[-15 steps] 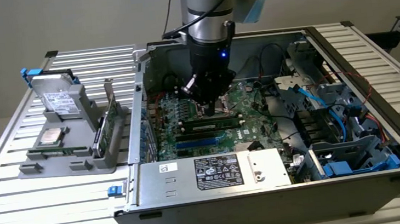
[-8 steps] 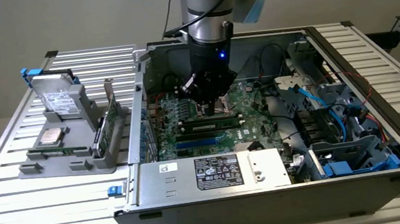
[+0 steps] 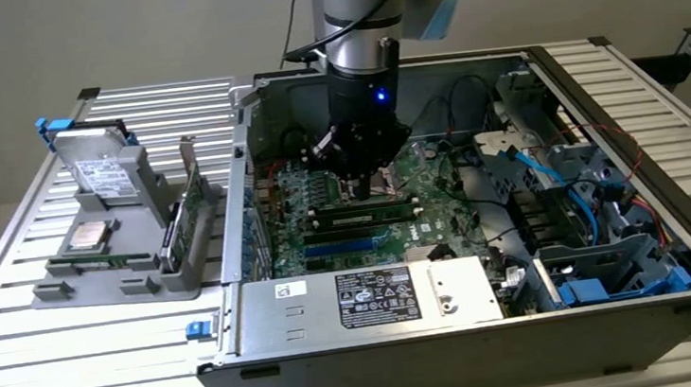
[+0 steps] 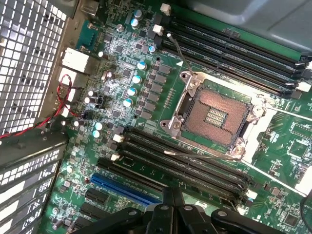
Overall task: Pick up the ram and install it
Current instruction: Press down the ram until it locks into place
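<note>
So the gripper is down inside the open PC case, fingers pinched fully together with nothing between them, hovering right over the motherboard near the CPU socket. The ram is already sitting in a slot just in front of the gripper, between it and the power supply.

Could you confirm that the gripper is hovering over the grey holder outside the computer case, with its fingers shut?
Not quite. The gripper is not over the grey holder. The exterior view shows it down inside the open computer case, just above the motherboard. Its fingers are shut, as you said.
</note>
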